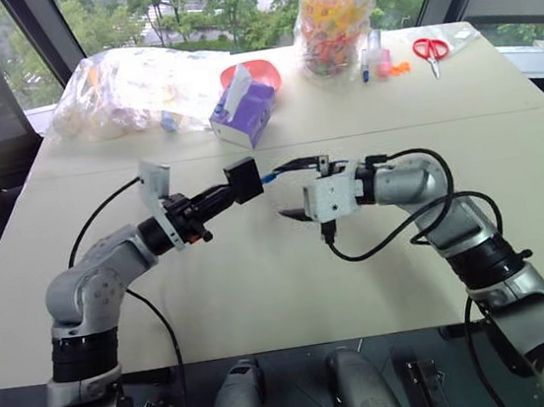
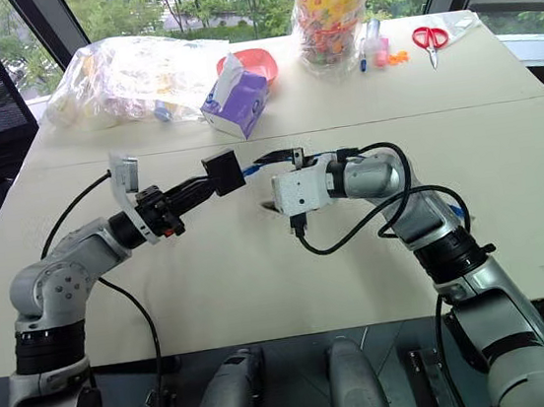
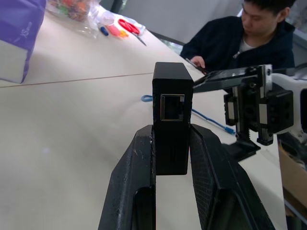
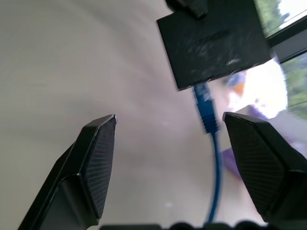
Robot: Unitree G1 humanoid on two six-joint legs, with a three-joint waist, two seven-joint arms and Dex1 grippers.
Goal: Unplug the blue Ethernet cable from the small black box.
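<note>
My left gripper is shut on the small black box and holds it above the table, its fingers pressing on two opposite sides. The box side facing the left wrist view has an empty port. The blue Ethernet cable runs off the box's far side. Its plug meets the box's edge; I cannot tell if it is seated. My right gripper is open, with one finger on each side of the cable and nothing gripped. The rest of the cable trails over the table.
At the back of the white table stand a purple tissue box, a clear plastic bag, a red bowl, a candy jar, pens and red scissors. A person sits beyond the table.
</note>
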